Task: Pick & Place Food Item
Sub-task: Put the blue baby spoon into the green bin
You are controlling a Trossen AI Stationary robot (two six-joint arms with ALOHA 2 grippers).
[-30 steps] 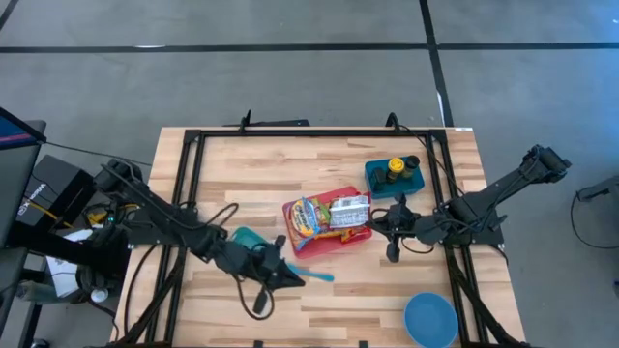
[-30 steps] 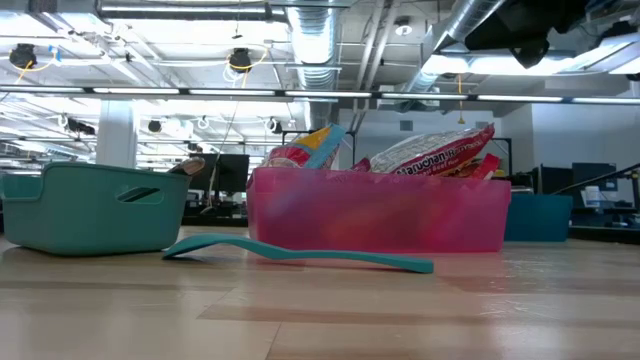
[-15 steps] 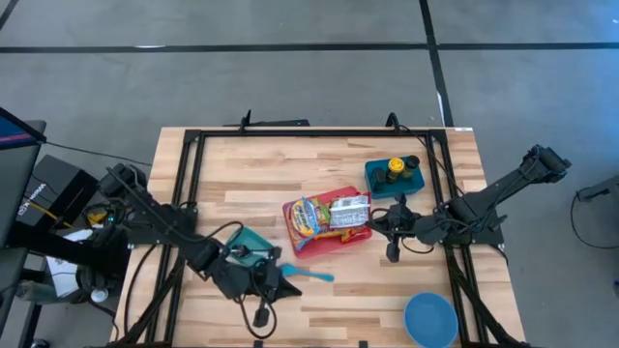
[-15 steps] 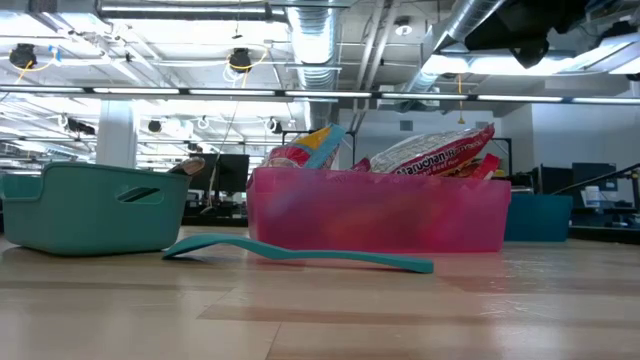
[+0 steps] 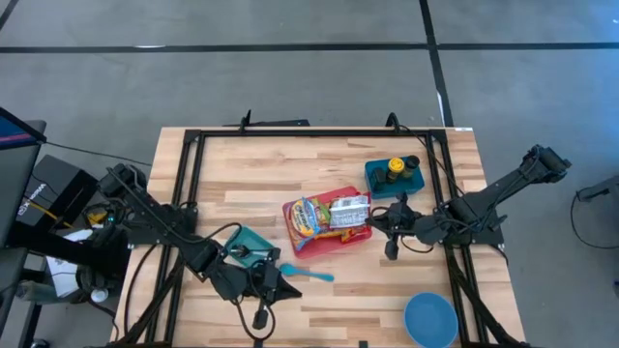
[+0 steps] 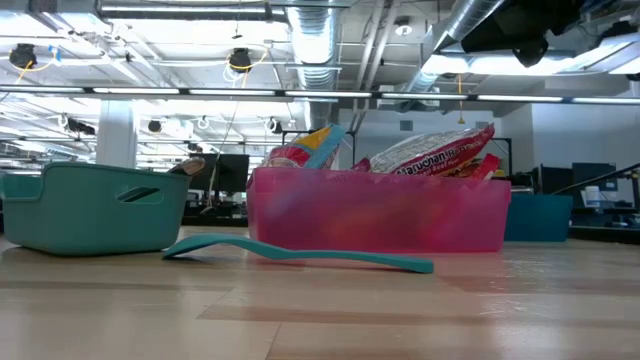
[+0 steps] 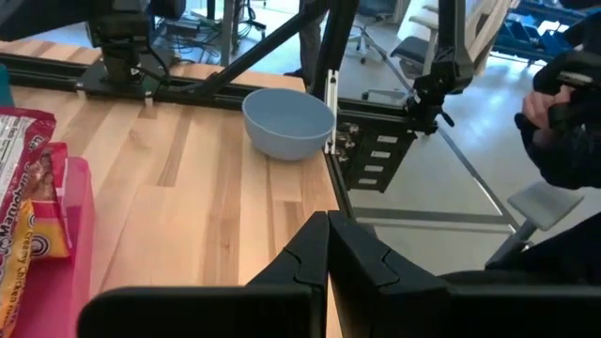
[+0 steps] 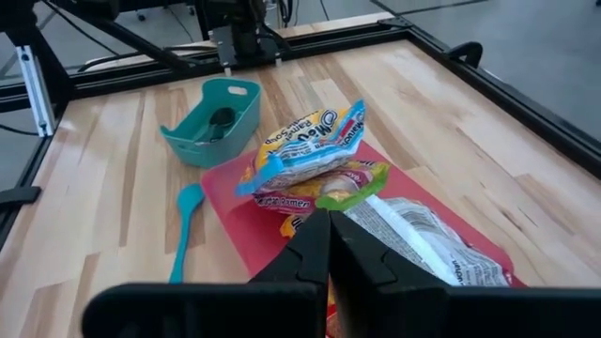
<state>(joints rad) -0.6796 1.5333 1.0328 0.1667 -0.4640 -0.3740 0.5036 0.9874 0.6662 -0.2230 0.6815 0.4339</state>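
Observation:
A pink tray (image 5: 302,242) holds several food packets (image 5: 329,215) near the table's middle; they also show in the right wrist view (image 8: 310,155) and the low view (image 6: 420,155). A teal spatula (image 5: 311,275) lies flat on the wood before the tray. Left of it stands a teal basket (image 5: 250,242). My left gripper (image 5: 286,288) is shut above the table, just near-left of the spatula, holding nothing (image 7: 329,253). My right gripper (image 5: 371,224) is shut above the tray's right end, over the packets, also holding nothing (image 8: 329,249).
A teal bin (image 5: 395,177) with bottles stands at the back right. A blue bowl (image 5: 430,319) sits by the near right corner, also in the left wrist view (image 7: 286,122). A black frame (image 5: 290,135) rims the table. A person sits beyond the table edge (image 7: 563,122).
My left arm has swung toward the table's near edge, off the teal basket, which now shows more fully. Its gripper has stayed shut. The spatula, tray and packets have not moved.

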